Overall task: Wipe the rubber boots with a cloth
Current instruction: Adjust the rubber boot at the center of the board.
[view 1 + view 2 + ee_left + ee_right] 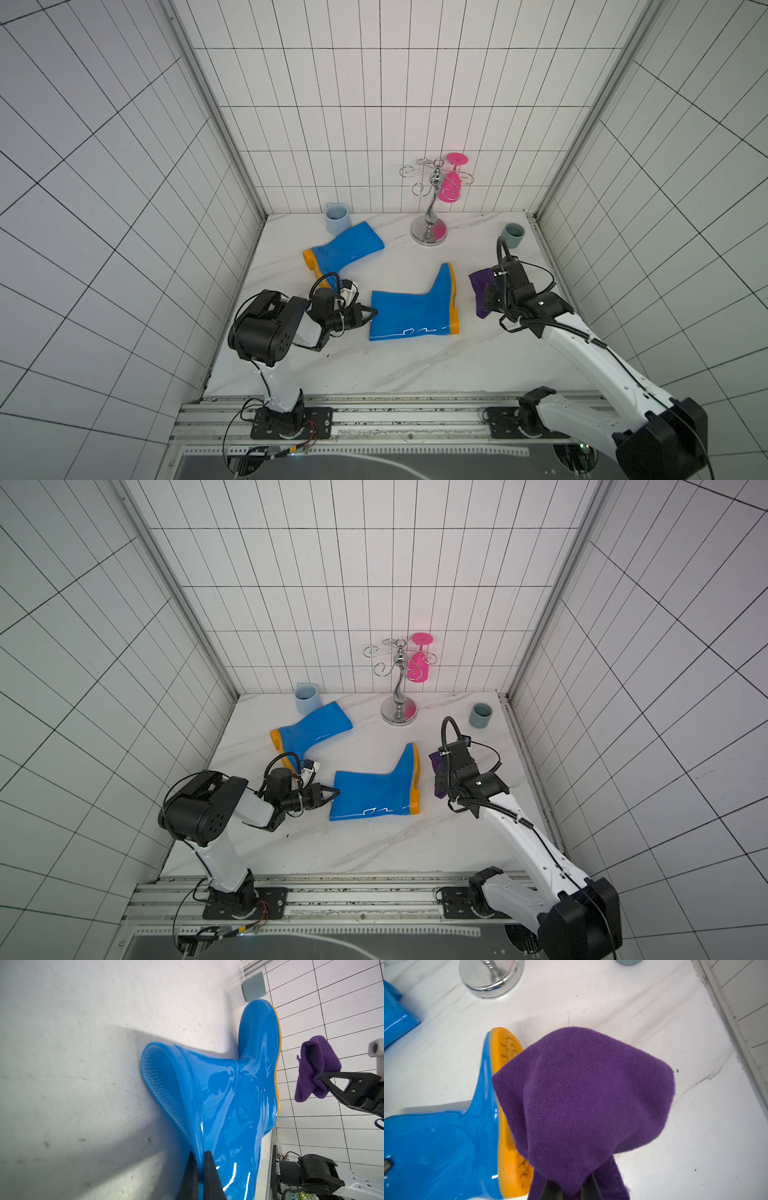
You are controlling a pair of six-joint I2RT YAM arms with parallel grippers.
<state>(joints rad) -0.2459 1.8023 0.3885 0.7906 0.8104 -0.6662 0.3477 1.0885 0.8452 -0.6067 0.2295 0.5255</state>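
Note:
Two glossy blue rubber boots with orange soles lie on their sides on the marble table. The near boot [411,313] [374,791] [228,1095] [436,1147] is at the centre, and the far boot [345,251] [311,729] lies behind it to the left. My left gripper [374,311] [337,791] [200,1154] is shut on the rim of the near boot's shaft opening. My right gripper [571,1184] [324,1078] is shut on the purple cloth [480,286] [435,766] [313,1064] [581,1095]. The cloth hangs bunched just right of the near boot's sole, and the left wrist view shows a gap between them.
A chrome stand [430,232] [399,712] holds a pink glass [451,187] at the back. A light blue mug [337,217] sits by the far boot's shaft. A grey-blue cup [513,235] stands at the back right. Tiled walls close three sides.

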